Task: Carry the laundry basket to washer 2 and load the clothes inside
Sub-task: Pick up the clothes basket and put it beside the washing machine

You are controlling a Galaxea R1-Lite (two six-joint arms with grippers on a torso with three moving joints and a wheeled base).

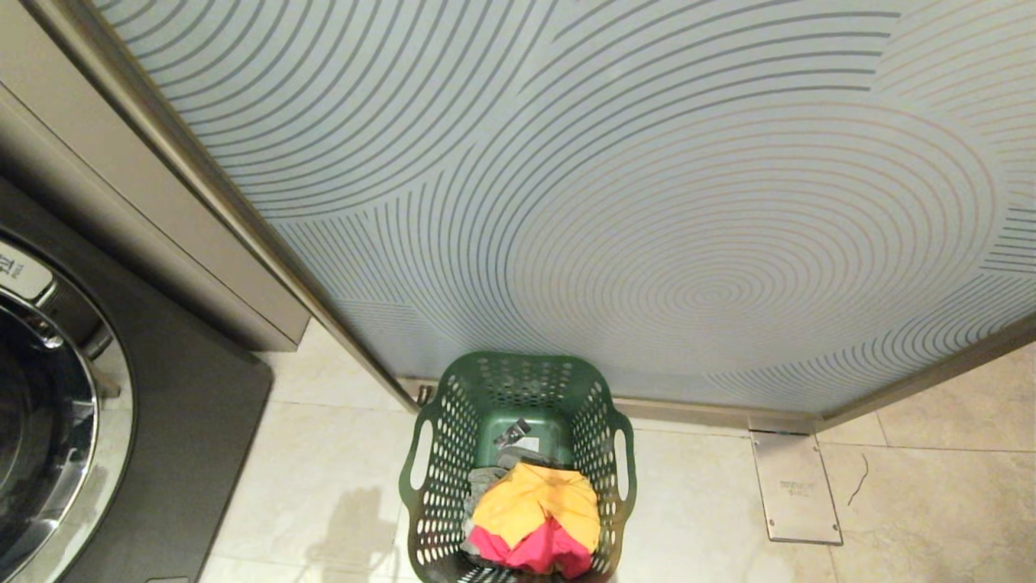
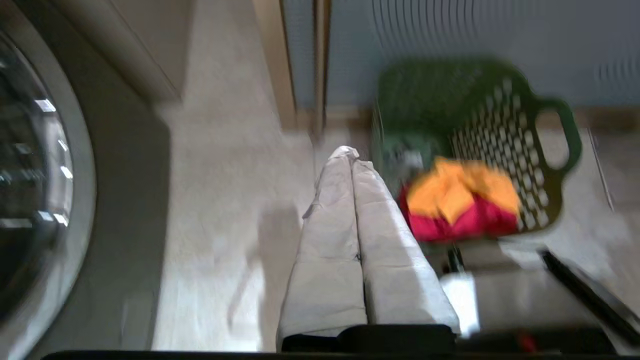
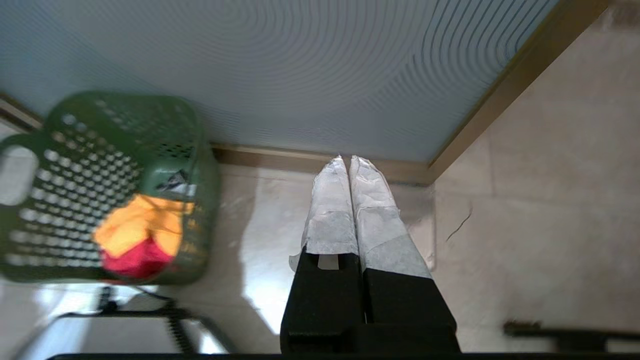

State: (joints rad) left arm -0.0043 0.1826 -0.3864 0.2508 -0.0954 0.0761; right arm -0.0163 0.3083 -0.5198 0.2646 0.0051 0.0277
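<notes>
Head view takes in, largest first, one frosted glass panel [image 1: 647, 202] patterned with grey concentric arcs, standing behind everything. Next comes one dark grey front-load washer [image 1: 121, 421] with a chrome-rimmed round door, at the left edge; its label is cut off, so I cannot tell its number. Then one dark green perforated plastic laundry basket [image 1: 441, 453] with oval handle cutouts stands on the pale tiled floor [image 1: 324, 502], just in front of the panel's base and near the washer. Inside it lies a small heap of clothes [image 1: 538, 514]: one orange-yellow piece over one pink piece, with some grey fabric beside them.

Neither arm appears in the head view. From the wrist views, the left gripper [image 2: 350, 152] hangs above the floor between washer and basket, its taped fingers pressed together and empty. The right gripper [image 3: 348, 159] hangs over the floor on the basket's other side, jaws likewise together, empty.

The step in hand looks like the approach to pick up the basket. Next, both grippers likely need to part and reach the two handle cutouts.
</notes>
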